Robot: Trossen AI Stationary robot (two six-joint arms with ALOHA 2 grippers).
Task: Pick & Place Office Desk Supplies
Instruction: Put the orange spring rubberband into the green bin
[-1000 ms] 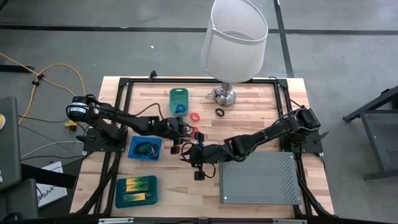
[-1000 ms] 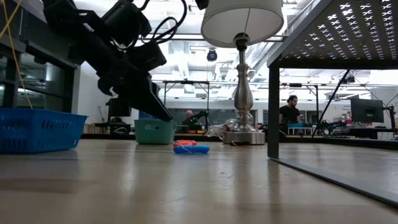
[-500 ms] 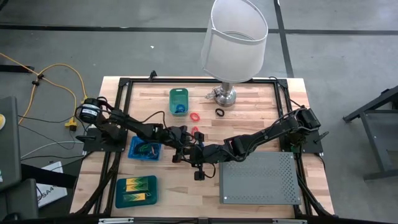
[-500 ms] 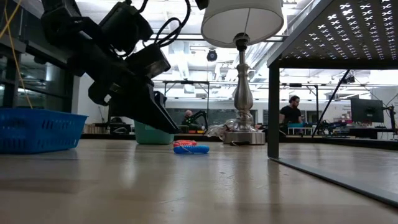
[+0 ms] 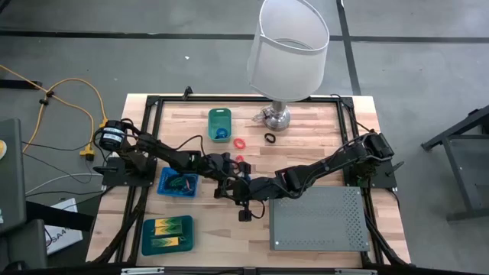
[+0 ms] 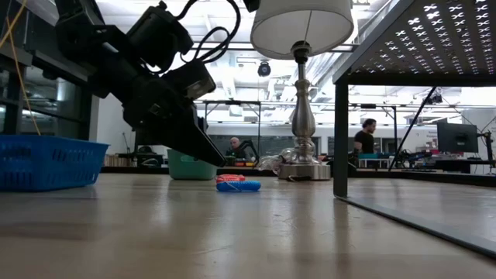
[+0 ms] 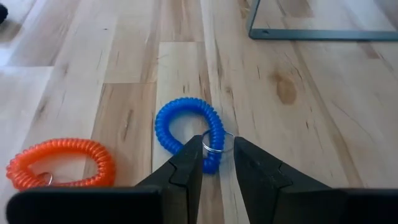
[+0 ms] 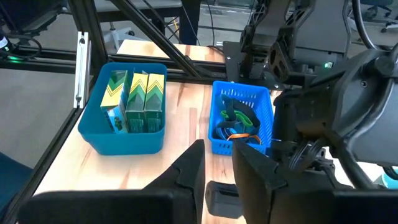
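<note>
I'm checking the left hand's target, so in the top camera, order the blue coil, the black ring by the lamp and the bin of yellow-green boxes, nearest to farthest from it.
From the left hand, high view:
1. Blue coil, on the wood right at its fingertips.
2. Black ring, beside the lamp base toward the far edge.
3. Bin of yellow-green boxes, at the table's near left corner.
Item 3 is clearly farther than item 2.

**Even bright light, soft shadows**

High view evenly lit, weak shadows under arms on the table [image 5: 306, 137]. Low view backlit by ceiling lights: left arm near-silhouette, near table blurred with a pale sheen. Left wrist view sharp ahead of the jaws; blue coil [image 7: 189, 127] casts a faint shadow.
</note>
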